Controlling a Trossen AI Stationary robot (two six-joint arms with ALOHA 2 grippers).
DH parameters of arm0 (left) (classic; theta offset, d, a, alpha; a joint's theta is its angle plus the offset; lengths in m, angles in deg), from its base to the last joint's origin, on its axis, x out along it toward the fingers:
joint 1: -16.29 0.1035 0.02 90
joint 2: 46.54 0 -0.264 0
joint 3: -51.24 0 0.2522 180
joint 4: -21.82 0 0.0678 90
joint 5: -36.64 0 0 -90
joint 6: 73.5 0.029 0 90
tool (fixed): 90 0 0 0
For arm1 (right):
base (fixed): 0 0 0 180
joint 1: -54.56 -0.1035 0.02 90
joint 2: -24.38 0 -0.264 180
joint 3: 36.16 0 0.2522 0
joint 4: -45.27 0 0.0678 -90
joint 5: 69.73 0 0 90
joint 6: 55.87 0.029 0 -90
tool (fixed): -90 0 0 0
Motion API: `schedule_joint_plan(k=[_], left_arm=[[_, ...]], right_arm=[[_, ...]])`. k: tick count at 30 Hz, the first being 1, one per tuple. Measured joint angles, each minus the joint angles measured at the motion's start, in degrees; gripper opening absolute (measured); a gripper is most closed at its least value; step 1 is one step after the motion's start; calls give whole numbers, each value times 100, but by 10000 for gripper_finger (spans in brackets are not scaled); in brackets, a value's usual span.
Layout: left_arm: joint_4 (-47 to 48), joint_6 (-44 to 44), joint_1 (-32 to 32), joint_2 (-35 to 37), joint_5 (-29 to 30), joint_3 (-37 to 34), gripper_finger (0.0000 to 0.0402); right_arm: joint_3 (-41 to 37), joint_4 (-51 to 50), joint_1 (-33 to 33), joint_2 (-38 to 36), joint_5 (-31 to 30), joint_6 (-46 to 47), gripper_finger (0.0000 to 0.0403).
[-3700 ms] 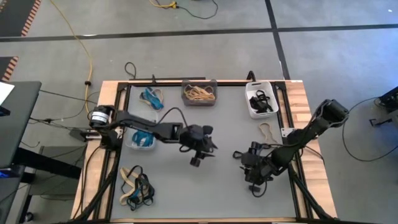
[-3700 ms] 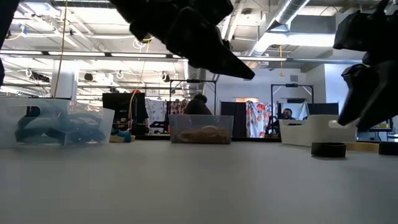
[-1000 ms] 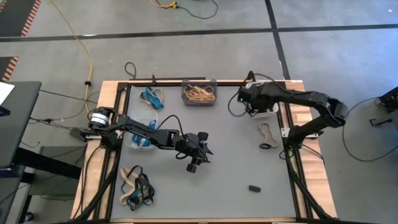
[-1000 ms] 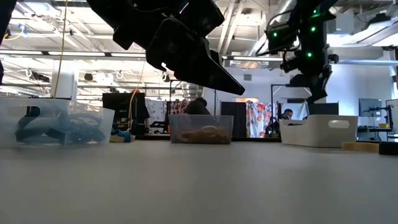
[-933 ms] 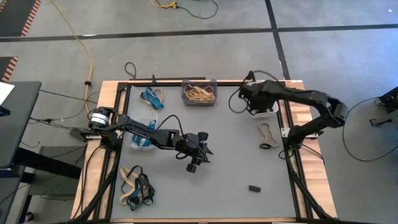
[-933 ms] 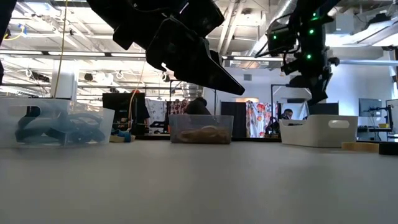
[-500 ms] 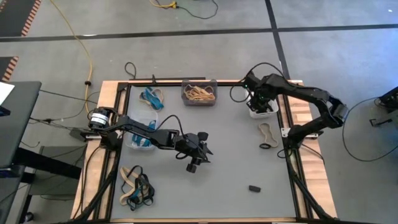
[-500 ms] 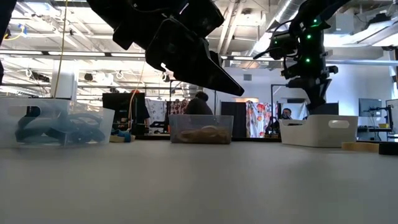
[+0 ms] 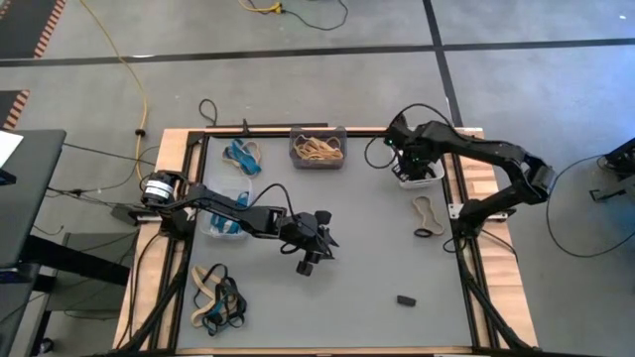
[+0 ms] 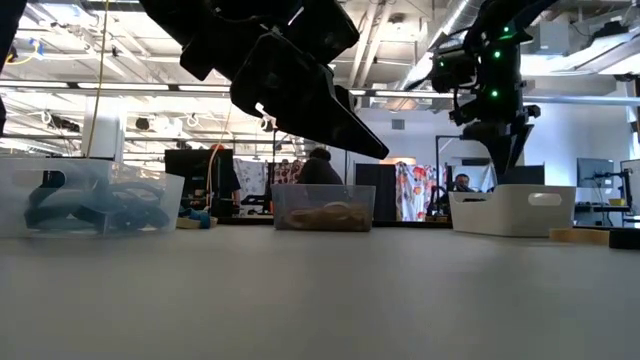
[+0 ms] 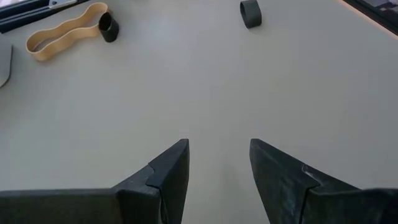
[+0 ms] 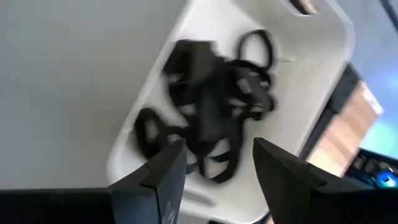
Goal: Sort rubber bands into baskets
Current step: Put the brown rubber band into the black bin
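My right gripper hangs open over the white basket, fingers pointing down at the tangle of black rubber bands inside it; nothing is between the fingers. Above the middle of the table, my left gripper is open and empty. A tan band and a black one lie flat near the right edge. Another black band lies toward the near side. The dark grey basket holds tan bands; the clear basket holds blue ones.
Loose blue bands lie at the far left, and a mixed pile of tan, black and blue bands lies at the near left. A black rail frame runs round the grey mat. The mat's centre is bare.
My right gripper has swung toward the table's far edge, from over the right part of the mat to above the white basket. My left arm has sunk a little.
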Motion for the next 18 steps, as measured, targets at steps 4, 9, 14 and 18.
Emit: schedule_joint_plan(k=[4, 9, 14, 18], left_arm=[[2, 0, 0, 0, 0, 0, 160], [0, 23, 0, 0, -2, 0, 160], [-18, 61, 0, 0, 1, 0, 160], [-50, 63, 0, 0, 1, 0, 160]], right_arm=[[-2, -185, -500, -254, 75, 120, 211], [-2, -542, -1216, -834, 80, 786, 203], [-118, -789, -2148, -1264, 195, 1722, 197], [-513, -766, -2860, -1394, 529, 2465, 196]])
